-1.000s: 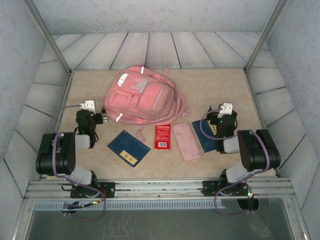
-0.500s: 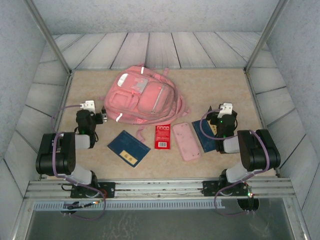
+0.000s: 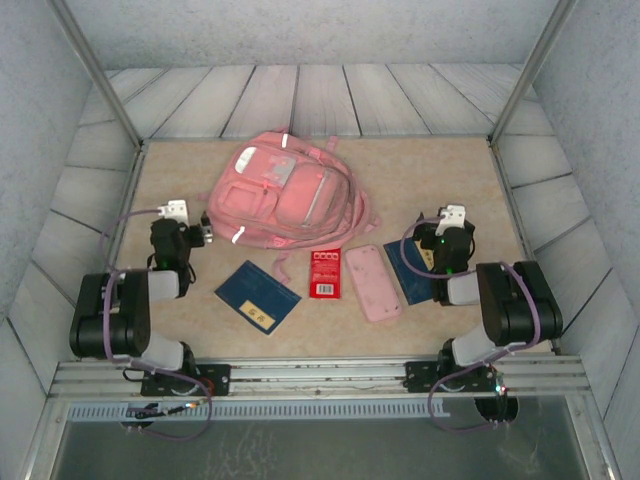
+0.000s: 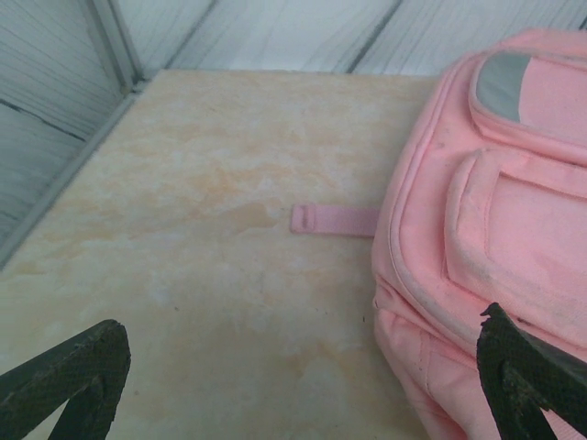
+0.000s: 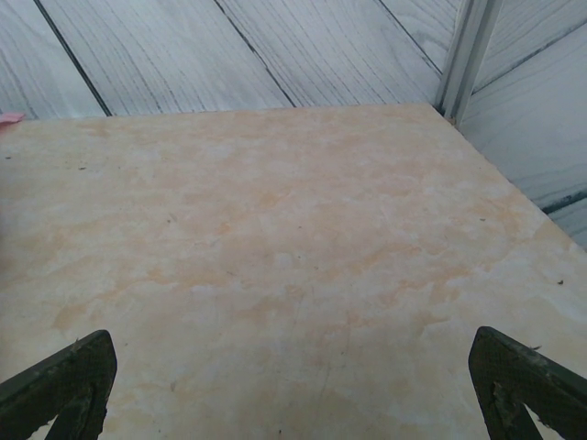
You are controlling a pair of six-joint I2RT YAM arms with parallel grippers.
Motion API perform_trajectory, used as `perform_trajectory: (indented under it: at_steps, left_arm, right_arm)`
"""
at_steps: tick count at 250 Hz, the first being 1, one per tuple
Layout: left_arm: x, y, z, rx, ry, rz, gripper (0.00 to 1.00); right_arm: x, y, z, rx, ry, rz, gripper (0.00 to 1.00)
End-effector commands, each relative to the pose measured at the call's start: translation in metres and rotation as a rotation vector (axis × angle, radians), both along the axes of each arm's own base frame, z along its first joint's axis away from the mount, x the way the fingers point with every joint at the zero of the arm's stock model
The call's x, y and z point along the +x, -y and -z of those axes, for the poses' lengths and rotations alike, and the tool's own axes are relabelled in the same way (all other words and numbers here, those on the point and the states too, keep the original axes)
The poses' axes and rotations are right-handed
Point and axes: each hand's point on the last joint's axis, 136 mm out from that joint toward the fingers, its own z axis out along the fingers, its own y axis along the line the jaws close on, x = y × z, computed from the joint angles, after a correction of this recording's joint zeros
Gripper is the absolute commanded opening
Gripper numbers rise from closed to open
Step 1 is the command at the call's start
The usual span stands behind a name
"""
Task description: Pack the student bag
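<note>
Pink student bag lies just right of the left end effector, closed.

Open counter is stretching right of the student bag. In front of the student bag, two blue booklets, a red packet and a pink case are lying flat.

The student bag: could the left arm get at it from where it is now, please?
Probably yes: the left gripper is open, and the student bag lies close ahead on its right, with nothing between them.
</note>
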Motion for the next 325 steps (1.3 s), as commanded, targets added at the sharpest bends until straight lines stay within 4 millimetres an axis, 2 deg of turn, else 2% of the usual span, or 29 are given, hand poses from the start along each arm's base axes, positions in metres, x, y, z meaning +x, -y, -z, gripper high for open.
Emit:
perform_trajectory:
  at_steps: [1, 33, 51, 69, 103, 147, 180, 210, 259, 325]
  left_arm:
    - [-0.003, -0.012, -0.044, -0.015, 0.056, -0.082, 1.00]
    - [-0.010, -0.012, -0.082, -0.101, 0.071, -0.125, 1.00]
    - [-0.014, -0.009, -0.095, -0.153, 0.036, -0.137, 1.00]
    - [-0.019, 0.000, -0.097, -0.246, -0.033, -0.129, 1.00]
    - [-0.028, 0.037, -0.093, -0.389, -0.153, 0.001, 1.00]
    - [-0.037, 0.082, -0.070, -0.482, -0.283, 0.056, 1.00]
    - [-0.040, 0.121, -0.037, -0.526, -0.382, 0.086, 1.00]
    - [-0.041, 0.140, -0.006, -0.568, -0.466, 0.081, 0.95]
    - [-0.035, 0.150, 0.026, -0.580, -0.549, 0.056, 0.84]
    - [-0.026, 0.152, 0.053, -0.574, -0.596, 0.024, 0.75]
  right_arm:
    - [0.008, 0.002, -0.028, 0.008, 0.001, 0.008, 1.00]
    - [0.014, -0.007, -0.056, 0.075, -0.040, -0.026, 1.00]
    - [0.022, -0.018, -0.067, 0.120, -0.104, -0.072, 1.00]
    - [0.029, -0.028, -0.072, 0.158, -0.183, -0.114, 1.00]
    - [0.042, -0.057, -0.073, 0.215, -0.333, -0.263, 1.00]
    - [0.061, -0.095, -0.068, 0.346, -0.475, -0.438, 0.99]
    - [0.070, -0.111, -0.053, 0.429, -0.524, -0.486, 0.94]
    - [0.075, -0.124, -0.033, 0.470, -0.576, -0.515, 0.88]
    - [0.075, -0.144, 0.006, 0.541, -0.657, -0.564, 0.75]
    - [0.075, -0.170, 0.032, 0.608, -0.700, -0.620, 0.67]
